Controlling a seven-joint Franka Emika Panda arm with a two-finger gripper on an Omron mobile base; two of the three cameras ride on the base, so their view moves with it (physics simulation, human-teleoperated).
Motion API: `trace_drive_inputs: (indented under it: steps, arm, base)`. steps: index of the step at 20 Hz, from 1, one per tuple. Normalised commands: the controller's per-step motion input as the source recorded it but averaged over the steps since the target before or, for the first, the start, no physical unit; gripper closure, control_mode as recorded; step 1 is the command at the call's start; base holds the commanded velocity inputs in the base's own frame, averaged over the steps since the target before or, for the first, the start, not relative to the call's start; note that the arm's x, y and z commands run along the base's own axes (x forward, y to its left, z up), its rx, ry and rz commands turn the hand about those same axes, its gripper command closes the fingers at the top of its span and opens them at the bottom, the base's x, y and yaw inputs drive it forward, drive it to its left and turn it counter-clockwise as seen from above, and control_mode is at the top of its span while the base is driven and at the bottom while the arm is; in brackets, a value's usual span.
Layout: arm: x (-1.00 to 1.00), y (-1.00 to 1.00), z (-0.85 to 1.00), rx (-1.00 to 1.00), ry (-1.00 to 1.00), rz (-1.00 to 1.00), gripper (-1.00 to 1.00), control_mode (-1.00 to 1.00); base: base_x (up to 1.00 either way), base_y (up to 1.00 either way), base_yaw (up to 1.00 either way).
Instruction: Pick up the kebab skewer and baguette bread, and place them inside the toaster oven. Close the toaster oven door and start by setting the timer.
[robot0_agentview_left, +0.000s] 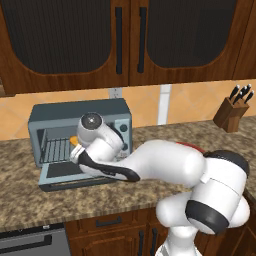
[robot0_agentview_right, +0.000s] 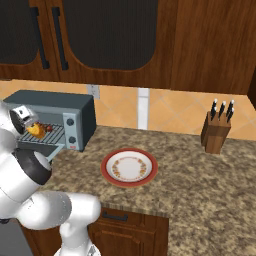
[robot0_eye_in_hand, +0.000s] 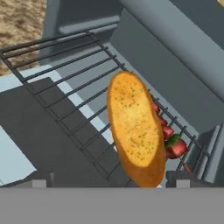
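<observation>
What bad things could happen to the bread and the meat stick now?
The baguette bread lies toward the back and middle of the wire rack, partly over the kebab skewer, so it might roll or slip off. The open hand sits close and could bump it. The toaster oven door is down; closing it may catch the bread.

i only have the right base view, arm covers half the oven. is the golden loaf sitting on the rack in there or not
Observer: Yes. In the hand view the golden oval baguette bread lies on the wire rack of the grey-blue toaster oven.
Operator: and the skewer
Observer: The kebab skewer with red-brown meat chunks lies on the rack beside the loaf, partly hidden behind it.
Operator: gripper let go?
Observer: The gripper is open, its fingertips apart on either side of the loaf's near end.
Operator: door
Observer: The left base view shows the drop-down toaster oven door folded open.
</observation>
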Motion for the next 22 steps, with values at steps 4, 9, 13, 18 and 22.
trace_drive_inputs:
  steps: [4,9,13,18,22]
  arm:
    - [-0.36,-0.12,0.0,0.25,-0.03,-0.35,-1.0,-1.0]
    - [-0.41,-0.05,0.0,0.23,-0.06,-0.35,-1.0,-1.0]
    - [-0.4,0.0,-0.01,0.2,-0.15,-0.33,-1.0,-1.0]
    - [-0.14,-0.02,-0.01,0.15,-0.13,-0.25,-1.0,-1.0]
    - [0.0,-0.04,-0.01,0.06,0.0,-0.05,-1.0,-1.0]
  base:
    - [0.0,0.0,0.0]
    - [0.0,0.0,0.0]
    - [0.0,0.0,0.0]
    - [0.0,0.0,0.0]
    - [0.0,0.0,0.0]
